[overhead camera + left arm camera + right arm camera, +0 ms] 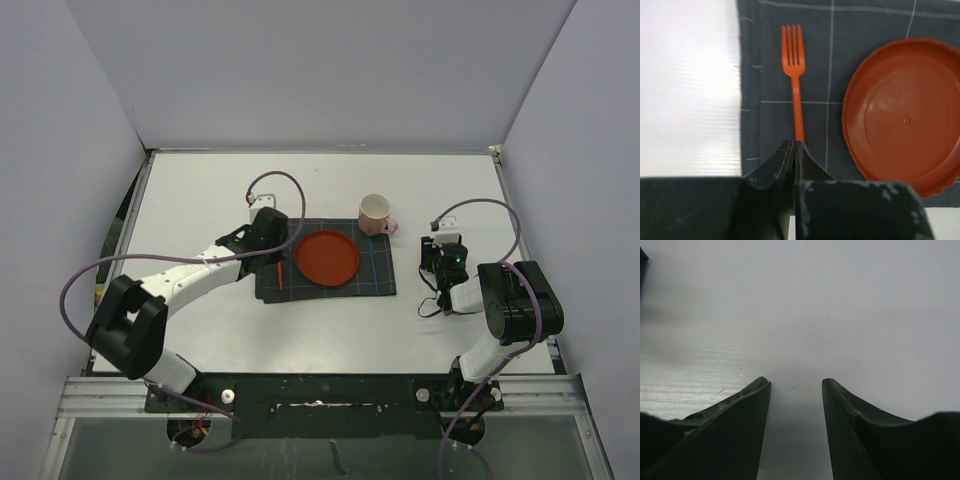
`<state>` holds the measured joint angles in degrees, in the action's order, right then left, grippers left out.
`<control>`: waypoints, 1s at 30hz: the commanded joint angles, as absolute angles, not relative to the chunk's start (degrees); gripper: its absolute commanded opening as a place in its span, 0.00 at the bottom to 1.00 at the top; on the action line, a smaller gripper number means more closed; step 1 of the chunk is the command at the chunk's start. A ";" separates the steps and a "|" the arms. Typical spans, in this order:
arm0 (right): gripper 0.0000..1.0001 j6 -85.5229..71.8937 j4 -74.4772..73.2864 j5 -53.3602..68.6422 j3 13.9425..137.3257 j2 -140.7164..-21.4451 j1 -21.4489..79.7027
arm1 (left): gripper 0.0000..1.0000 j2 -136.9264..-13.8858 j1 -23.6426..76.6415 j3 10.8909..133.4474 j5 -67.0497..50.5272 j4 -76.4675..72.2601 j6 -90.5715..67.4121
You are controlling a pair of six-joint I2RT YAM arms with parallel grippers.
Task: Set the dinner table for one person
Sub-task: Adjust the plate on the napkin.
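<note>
On the dinner table's [200,200] grid mat [770,75], a light, stiff orange fork [796,90] is judged best taken mid-handle; left gripper [795,150] is closed tight at its end, right gripper [795,382] parted halfway, empty.

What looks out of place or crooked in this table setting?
Nothing stands out. The orange fork lies straight on the dark mat beside the plate, without touching it. The mug stands upright at the mat's far right corner. Nothing looks spilled or damaged.
</note>
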<state>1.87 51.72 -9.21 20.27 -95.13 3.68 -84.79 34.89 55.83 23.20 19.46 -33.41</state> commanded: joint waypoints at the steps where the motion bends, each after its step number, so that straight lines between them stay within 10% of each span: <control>1: 0.47 1.51 54.06 -8.32 21.53 -93.09 3.27 | 0.00 -89.90 38.70 60.17 21.26 13.67 -35.52; 14: 0.47 1.52 53.87 -8.09 21.54 -92.99 3.33 | 0.00 -99.40 40.83 65.10 20.71 15.20 -34.78; 19: 0.47 1.54 53.83 -8.01 21.53 -93.04 3.31 | 0.26 -102.37 40.57 65.72 21.36 16.35 -35.33; 30: 0.46 1.56 53.78 -7.38 21.62 -93.02 3.25 | 0.27 -103.01 40.53 66.12 20.93 16.26 -35.07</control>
